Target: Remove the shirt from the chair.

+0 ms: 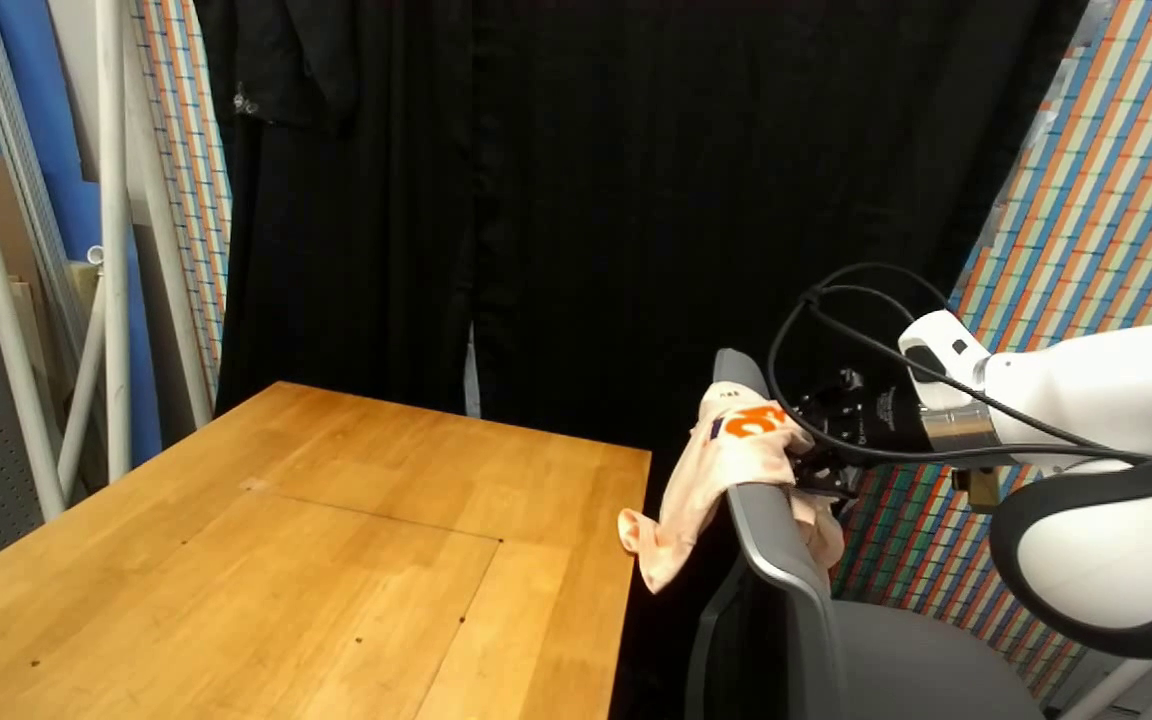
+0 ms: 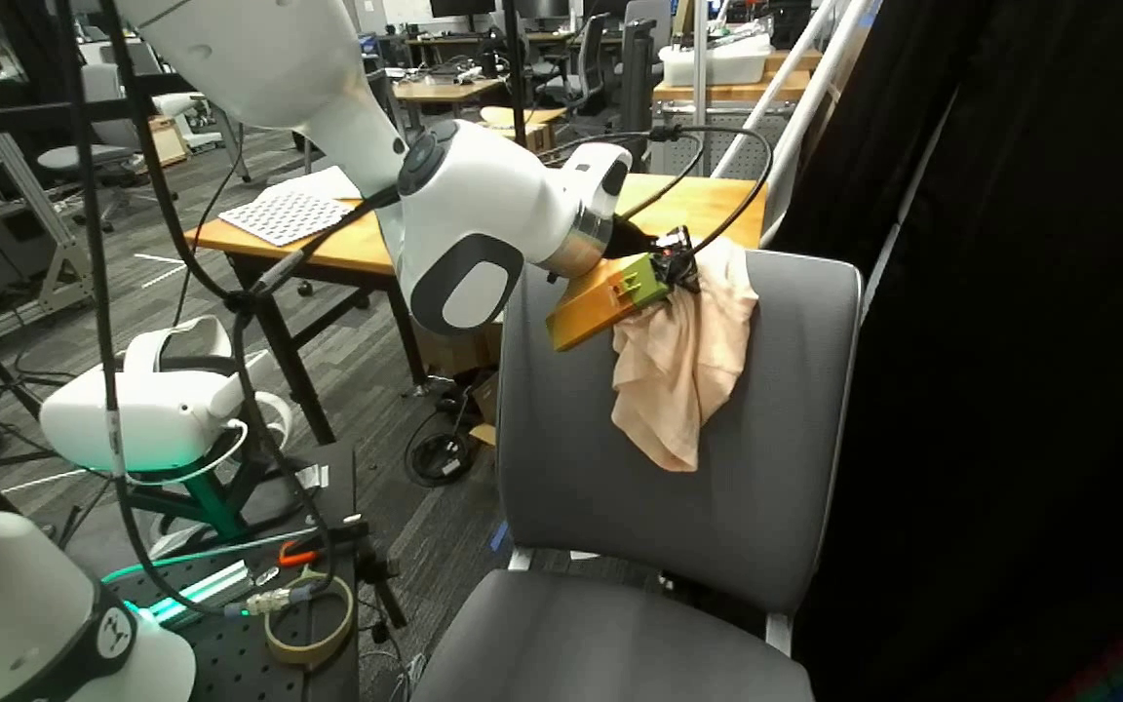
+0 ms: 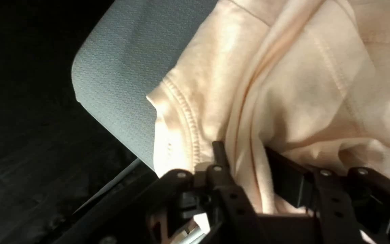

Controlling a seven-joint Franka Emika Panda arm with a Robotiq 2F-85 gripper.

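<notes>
The pale peach shirt [image 1: 726, 465] hangs over the top edge of the dark grey chair's backrest [image 1: 778, 522]. Its orange-red patch faces the table side. In the other picture of the scene, the shirt [image 2: 683, 390] hangs down the front of the chair [image 2: 786, 419]. My gripper [image 1: 808, 465] reaches the shirt at the backrest's top from the seat side; it also shows in an exterior view [image 2: 686, 265]. In the wrist view, the fingers [image 3: 243, 147] are a little apart with bunched folds of the shirt [image 3: 317, 78] between them. The chair fabric [image 3: 124, 74] shows beside the cloth.
A wooden table [image 1: 336, 560] stands close behind the backrest. A black curtain [image 1: 576, 200] hangs beyond it. Black cables [image 1: 786, 340] loop around the wrist. A white headset [image 2: 133, 419] sits on a stand near the robot's base. White poles [image 1: 116, 250] stand past the table.
</notes>
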